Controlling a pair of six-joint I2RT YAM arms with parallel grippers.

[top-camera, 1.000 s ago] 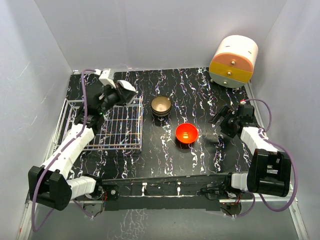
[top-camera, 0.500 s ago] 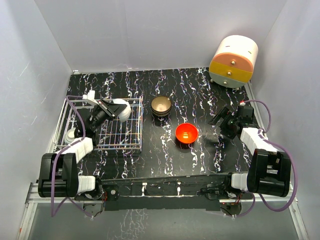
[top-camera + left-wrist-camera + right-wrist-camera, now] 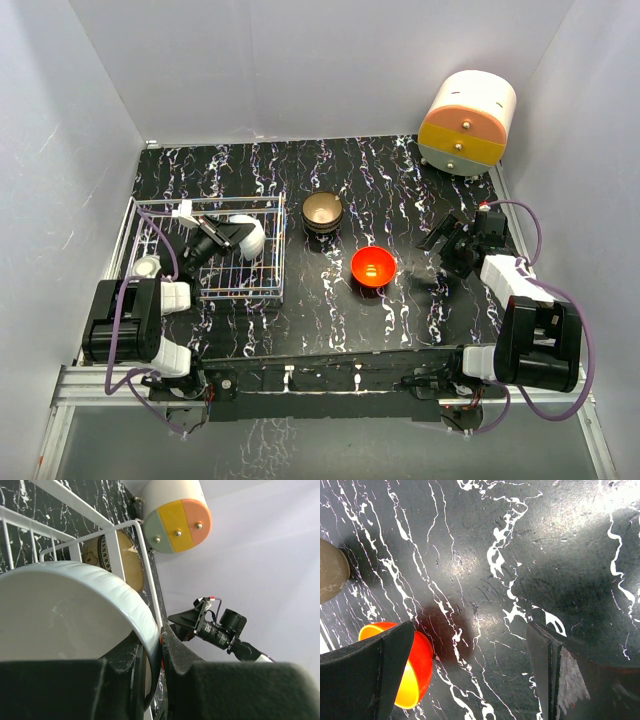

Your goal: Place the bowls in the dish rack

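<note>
My left gripper (image 3: 228, 238) is clamped on the white bowl (image 3: 249, 236), held on edge inside the dish rack (image 3: 240, 282) at its right side: nearly loaded, I judge. The gold bowl (image 3: 323, 210) and red bowl (image 3: 373, 267) sit right of the rack, and my right gripper (image 3: 445, 245) hangs beyond them, jaws apart.

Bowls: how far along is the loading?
Done: nothing clearly racked yet. In hand: the left gripper holds the white bowl over the dish rack. Left: the brown bowl and red bowl sit on the table; the right gripper is open, empty.
</note>
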